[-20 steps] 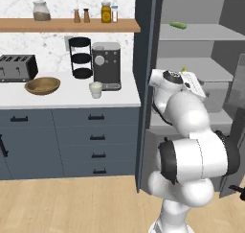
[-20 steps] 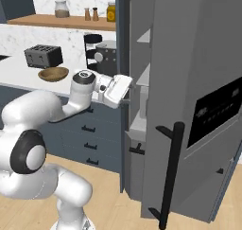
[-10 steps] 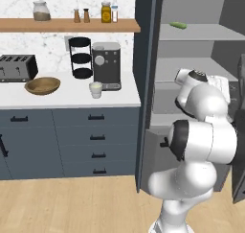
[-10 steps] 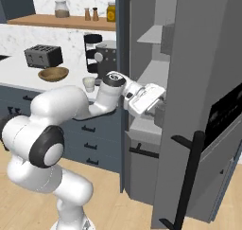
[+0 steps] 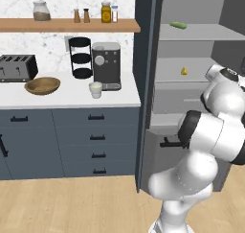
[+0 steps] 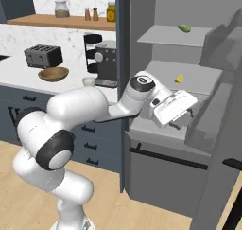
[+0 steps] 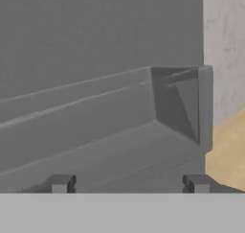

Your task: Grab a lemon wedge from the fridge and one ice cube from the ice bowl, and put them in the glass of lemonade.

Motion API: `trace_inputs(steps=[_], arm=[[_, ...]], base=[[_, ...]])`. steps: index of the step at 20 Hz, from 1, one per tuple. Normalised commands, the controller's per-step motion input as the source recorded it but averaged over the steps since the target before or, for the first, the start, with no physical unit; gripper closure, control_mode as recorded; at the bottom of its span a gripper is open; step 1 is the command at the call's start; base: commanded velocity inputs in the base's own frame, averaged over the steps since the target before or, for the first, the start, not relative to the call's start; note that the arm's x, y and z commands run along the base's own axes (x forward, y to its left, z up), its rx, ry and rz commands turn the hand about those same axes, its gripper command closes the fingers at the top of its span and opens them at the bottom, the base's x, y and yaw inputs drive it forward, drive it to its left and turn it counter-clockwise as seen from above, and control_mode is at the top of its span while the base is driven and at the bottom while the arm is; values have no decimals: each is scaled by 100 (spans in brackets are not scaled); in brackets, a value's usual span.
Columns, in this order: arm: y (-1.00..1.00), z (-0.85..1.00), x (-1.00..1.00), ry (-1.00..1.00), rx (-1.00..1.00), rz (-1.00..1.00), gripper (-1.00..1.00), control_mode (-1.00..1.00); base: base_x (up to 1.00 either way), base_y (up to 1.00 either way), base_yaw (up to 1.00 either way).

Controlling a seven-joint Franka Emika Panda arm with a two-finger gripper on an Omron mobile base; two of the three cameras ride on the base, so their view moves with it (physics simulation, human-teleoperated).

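The fridge (image 5: 146,59) stands open beside the counter, its door (image 6: 222,106) swung out to the right. On its middle shelf lies the tiny yellow lemon wedge (image 5: 183,71) (image 6: 179,78). My gripper (image 6: 185,119) hangs in front of the shelf below, lower than the wedge and apart from it. In the hand view its fingertips (image 7: 60,183) stand wide apart, so the gripper (image 7: 128,184) is open with nothing between them, facing a grey fridge bin. The brown ice bowl (image 5: 42,85) (image 6: 53,73) and the pale glass of lemonade (image 5: 96,88) (image 6: 88,81) sit on the counter.
A long green vegetable (image 5: 178,25) (image 6: 184,28) lies on the top fridge shelf. A coffee machine (image 5: 106,65) and black stand sit behind the glass, a toaster (image 5: 17,67) at the far left. Jars line the wooden wall shelf (image 5: 67,24). Drawers run under the counter.
My arm has swung right, from the fridge's left edge into its opening. The fridge door has swung wider. The lemon wedge, earlier behind my arm, now shows.
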Motion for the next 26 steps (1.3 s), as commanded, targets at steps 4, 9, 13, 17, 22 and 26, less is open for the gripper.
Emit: trace_inputs(steps=[4,9,13,17,22,26], arm=[[89,4,-75,-12,1,29,-100,-100],[100,0,-1,0,16,48,-100,-100],[97,-6,0,4,27,55,-100,-100],[68,-4,14,14,37,64,-100,-100],[40,-10,3,14,46,66,-100,-100],[30,2,5,14,36,70,-100,-100]], base=[[0,0,0],[0,0,0],[0,0,0],[0,0,0],[0,0,0],[0,0,0]])
